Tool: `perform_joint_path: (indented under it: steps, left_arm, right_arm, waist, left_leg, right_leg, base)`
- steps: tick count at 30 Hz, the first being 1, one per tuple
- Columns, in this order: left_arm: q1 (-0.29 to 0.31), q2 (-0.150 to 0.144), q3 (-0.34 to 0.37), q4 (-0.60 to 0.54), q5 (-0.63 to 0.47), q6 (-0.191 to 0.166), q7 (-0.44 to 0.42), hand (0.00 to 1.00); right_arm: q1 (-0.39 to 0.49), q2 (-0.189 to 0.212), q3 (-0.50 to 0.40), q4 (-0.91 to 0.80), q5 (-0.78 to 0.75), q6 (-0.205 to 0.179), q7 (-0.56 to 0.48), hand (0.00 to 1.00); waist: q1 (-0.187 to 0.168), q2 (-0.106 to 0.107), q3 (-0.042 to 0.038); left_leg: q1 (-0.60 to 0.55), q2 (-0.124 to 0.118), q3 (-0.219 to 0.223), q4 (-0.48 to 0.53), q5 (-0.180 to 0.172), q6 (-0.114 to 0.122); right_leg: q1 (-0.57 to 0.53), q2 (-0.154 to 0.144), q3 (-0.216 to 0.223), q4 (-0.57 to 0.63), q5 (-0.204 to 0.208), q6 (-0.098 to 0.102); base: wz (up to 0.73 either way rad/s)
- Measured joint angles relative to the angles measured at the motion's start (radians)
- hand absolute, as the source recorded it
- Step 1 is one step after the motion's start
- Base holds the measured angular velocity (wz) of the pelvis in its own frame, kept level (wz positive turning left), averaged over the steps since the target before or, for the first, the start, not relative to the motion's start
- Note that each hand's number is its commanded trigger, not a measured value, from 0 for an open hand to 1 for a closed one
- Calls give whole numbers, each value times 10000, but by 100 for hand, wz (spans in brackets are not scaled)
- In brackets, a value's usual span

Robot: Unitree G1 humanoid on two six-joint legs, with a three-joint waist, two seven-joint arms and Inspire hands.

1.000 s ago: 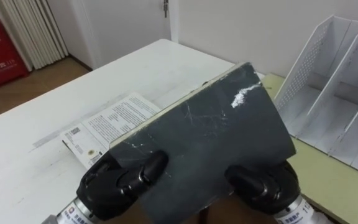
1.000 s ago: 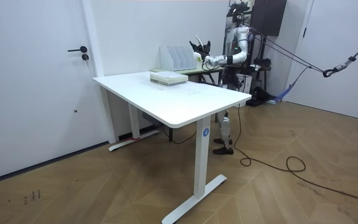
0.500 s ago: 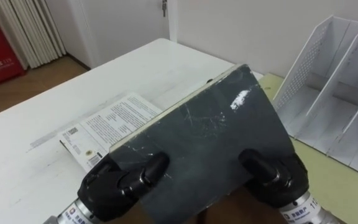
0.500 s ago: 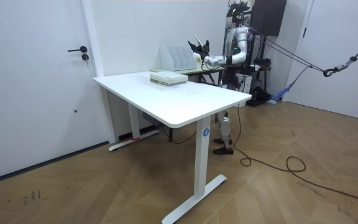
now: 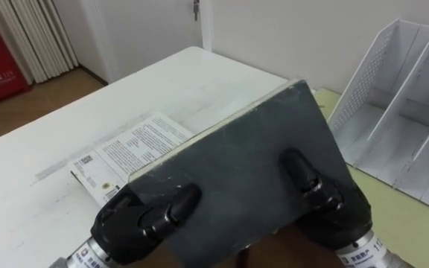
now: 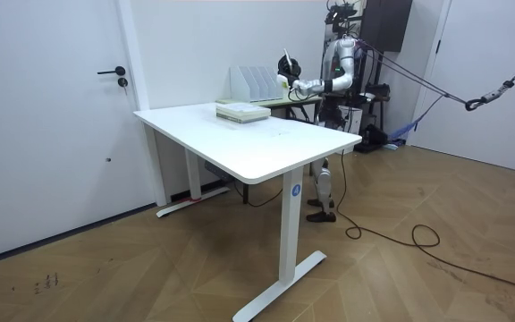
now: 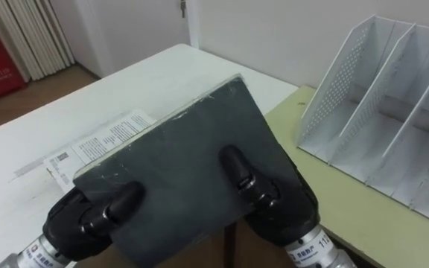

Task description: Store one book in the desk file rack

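The left hand (image 5: 144, 219), at the lower left of the frame, clamps the near corner of a dark book (image 5: 252, 160), its thumb curled over the cover. The right hand (image 5: 326, 205), at the lower right, is closing on the other near corner, thumb lying on the cover. The book hangs tilted between them at mid-frame. Behind its left edge a pale book (image 5: 129, 152) lies on the white table (image 5: 51, 201). At the upper right the white file rack (image 5: 401, 104) stands on a green desk (image 5: 415, 223), apart from the dark book.
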Motion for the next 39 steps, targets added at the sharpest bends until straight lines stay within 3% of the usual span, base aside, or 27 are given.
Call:
perform_joint_path:
  steps: [5, 6, 7, 8, 12, 16, 20, 27, 30, 34, 37, 39]
  left_arm:
    - [1, -36, -5, 0, 86, 61, -128, 100]
    - [1, -38, -5, 0, 87, 61, -128, 86]
    - [1, -47, -5, -1, 87, 61, -128, 25]
    - [1, -66, -5, -1, 99, 61, -128, 0]
    - [2, -73, -1, 16, 245, 53, -17, 0]
    - [104, -65, 2, 204, 683, -66, 631, 0]
    - [318, -68, -43, 695, 2047, -379, 1176, 0]
    - [849, -93, -630, 1852, 4254, -453, 1902, 0]
    - [887, -105, -803, 2448, 5007, -536, 2201, 0]
    - [1055, -465, -853, 2748, 5479, -663, 2518, 0]
    - [1046, -693, -1178, 3423, 5572, -1112, 2859, 0]
    - [1062, -735, -1425, 3892, 5678, -1159, 3077, 0]
  right_arm:
    - [-1, 3, -13, 0, -29, -4, 0, 100]
    - [0, 3, -14, 0, -29, -4, -1, 100]
    - [-1, 3, -17, 0, -29, -4, -1, 100]
    - [-1, 5, -21, 0, -29, -4, -2, 100]
    - [0, 24, -125, 5, -165, -16, -103, 100]
    - [-3, 0, -310, 109, -833, -158, -486, 100]
    - [15, -13, -314, 148, -2116, -273, -1021, 100]
    - [-8, -146, -427, 118, -4608, -364, -2034, 100]
    - [-10, -164, -591, -38, -5837, -468, -2972, 100]
    - [-7, -119, -895, -601, -7256, -640, -4289, 100]
    - [-27, 21, -927, -815, -8488, -962, -5005, 100]
    - [-84, 70, -943, -815, -8948, -989, -5418, 100]
  waist:
    - [4, 39, -12]
    - [4, 36, -10]
    - [1, 26, -4]
    - [2, 6, 9]
    - [-27, -90, 73]
    - [-83, -204, 148]
    - [-342, -315, 214]
    - [-911, -370, 186]
    - [-1208, -352, 163]
    - [-1400, -387, 137]
    - [-1444, -426, 102]
    - [-1603, -463, 57]
  left_leg:
    - [-2, 1, 1, -32, 0, 0]
    - [-5, 1, 3, -32, 0, 0]
    - [-5, 1, 8, -33, 0, 0]
    - [-3, 1, 9, -37, 0, 0]
    - [3, 0, 8, -99, 2, -1]
    - [179, -5, 0, -121, 1, -2]
    - [202, -9, -46, -118, 2, -3]
    - [152, -13, 28, -197, 2, -1]
    - [166, -2, 157, -266, 6, -4]
    - [188, -2, 354, -330, 12, -5]
    - [333, 28, 583, -391, 10, -5]
    - [325, 32, 579, -406, 10, -5]
  right_leg:
    - [-45, 3, 21, 29, 0, 0]
    - [-52, 3, 24, 33, 0, 0]
    - [-59, 3, 32, 42, 0, 0]
    - [-60, 4, 37, 43, -1, 0]
    - [-38, 12, 52, 41, 0, 0]
    - [145, 22, 42, -55, 1, 3]
    - [269, 32, -20, -199, 38, 9]
    - [69, 41, 57, -184, 46, 17]
    - [43, 58, 127, -147, 47, 18]
    - [-121, 69, 352, -39, 46, 18]
    - [-95, 159, 500, -27, 51, 26]
    - [-100, 165, 522, -12, 51, 26]
  base:
    - [0]
    - [0]
    - [0]
    - [0]
    - [0]
    - [0]
    - [5]
    - [-3]
    - [-14]
    - [-19]
    - [-17]
    - [-5]
